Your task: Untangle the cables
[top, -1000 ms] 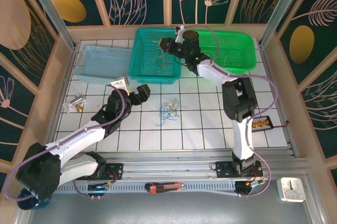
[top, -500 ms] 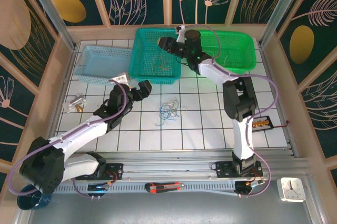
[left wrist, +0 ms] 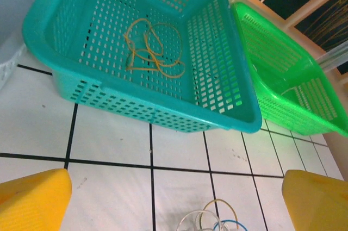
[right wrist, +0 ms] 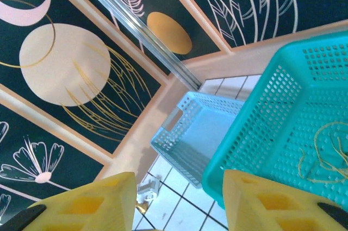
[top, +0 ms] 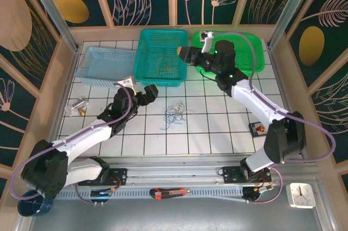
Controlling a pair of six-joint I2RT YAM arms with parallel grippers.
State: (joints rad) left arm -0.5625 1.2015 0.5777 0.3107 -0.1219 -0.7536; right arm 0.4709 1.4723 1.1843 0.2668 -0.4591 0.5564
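Observation:
The cables [top: 175,112] lie on the white tiles as a small tangle of blue, whitish and brownish-yellow loops; their top loops [left wrist: 215,221] show at the bottom of the left wrist view. My left gripper [top: 149,94] hovers just left of the tangle, its yellow fingers [left wrist: 32,198] spread wide and empty. One brownish-yellow wire [top: 166,68] lies apart inside the teal basket [top: 161,81]; the same wire [left wrist: 152,51] is curled on the basket floor. My right gripper [top: 183,53] hangs open over that basket's right edge, its fingers [right wrist: 272,201] holding nothing.
A green basket [top: 247,43] stands right of the teal one and a light blue basket [top: 103,67] left of it. A small clear part [top: 76,108] lies at the left, a dark holder [top: 258,129] at the right. Wooden walls enclose the table.
The right arm has swung to the right, carrying its gripper from over the teal basket's middle to its right edge. The left gripper has barely shifted. The tangle has not moved.

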